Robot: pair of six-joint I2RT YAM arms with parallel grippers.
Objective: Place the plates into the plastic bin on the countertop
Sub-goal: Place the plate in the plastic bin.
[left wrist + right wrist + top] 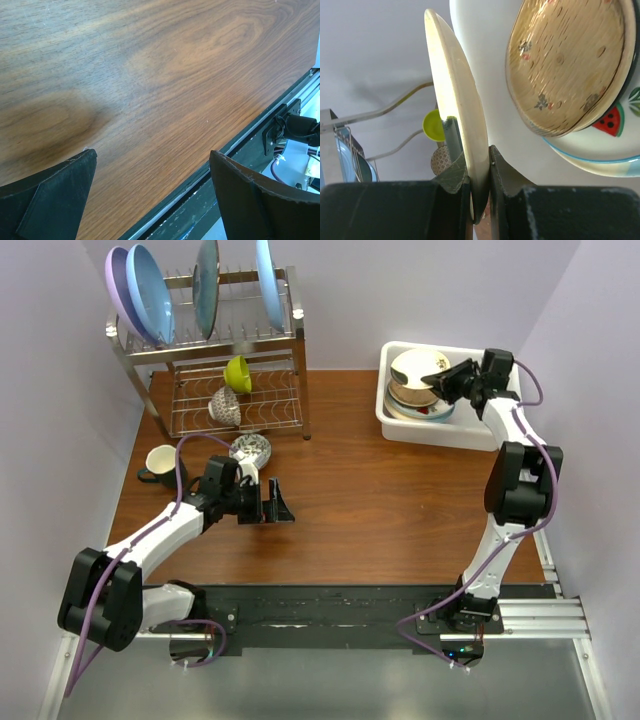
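The white plastic bin [437, 432] stands at the back right of the wood countertop [380, 500]. It holds a stack of plates [412, 406]. In the right wrist view a gold-tan plate [567, 60] lies on a cream plate with a teal rim and watermelon print [602, 150]. My right gripper [450, 380] is shut on the rim of a cream plate [416, 367] and holds it tilted over the stack. The fingers [502, 170] pinch that plate [452, 90] edge-on. My left gripper [273, 501] is open and empty low over the countertop [165, 75].
A two-tier steel wire rack [215, 350] stands at the back left with blue and lilac plates [150, 290] upright on top, and a lime-green bowl [237, 373] and a patterned bowl [224, 408] below. A dark mug [160, 465] and a patterned bowl [251, 448] stand near the left arm.
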